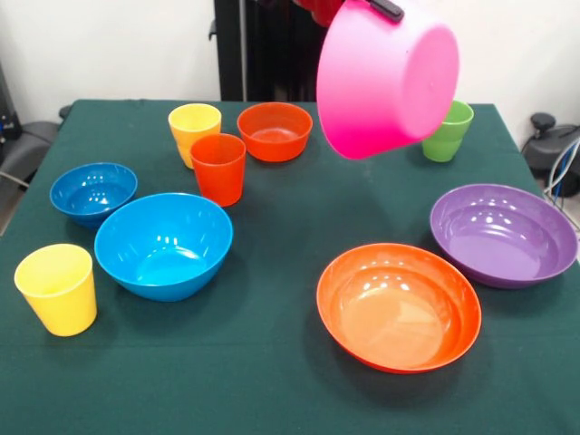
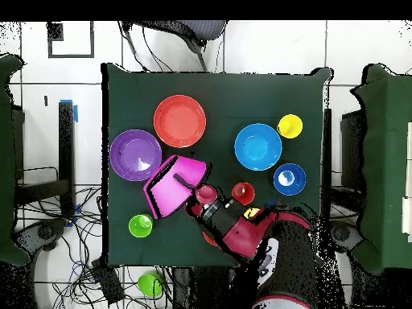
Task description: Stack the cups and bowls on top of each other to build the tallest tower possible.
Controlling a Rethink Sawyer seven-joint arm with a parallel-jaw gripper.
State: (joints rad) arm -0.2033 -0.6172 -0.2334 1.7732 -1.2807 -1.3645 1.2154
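Note:
My gripper (image 1: 384, 7) is shut on the rim of the large pink bowl (image 1: 385, 77) and holds it tilted in the air, its bottom facing the front camera. In the overhead view the gripper (image 2: 193, 187) and pink bowl (image 2: 171, 187) hang between the purple bowl (image 2: 135, 154) and the orange-red cup (image 2: 243, 193). No bowl is stacked on another. On the table are the medium blue bowl (image 1: 164, 245), small blue bowl (image 1: 92, 192), small orange bowl (image 1: 275, 131), wide orange bowl (image 1: 399, 305) and purple bowl (image 1: 503, 234). The cups stand apart: yellow (image 1: 195, 131), orange-red (image 1: 218, 168), yellow (image 1: 57, 288), green (image 1: 447, 131).
The green cloth table (image 1: 290, 381) carries the cups and the other bowls. The arm (image 2: 241, 233) reaches in over the table's near side in the overhead view and hides the small orange bowl there. Cables and a green object (image 2: 150, 283) lie on the floor beside the pedestal.

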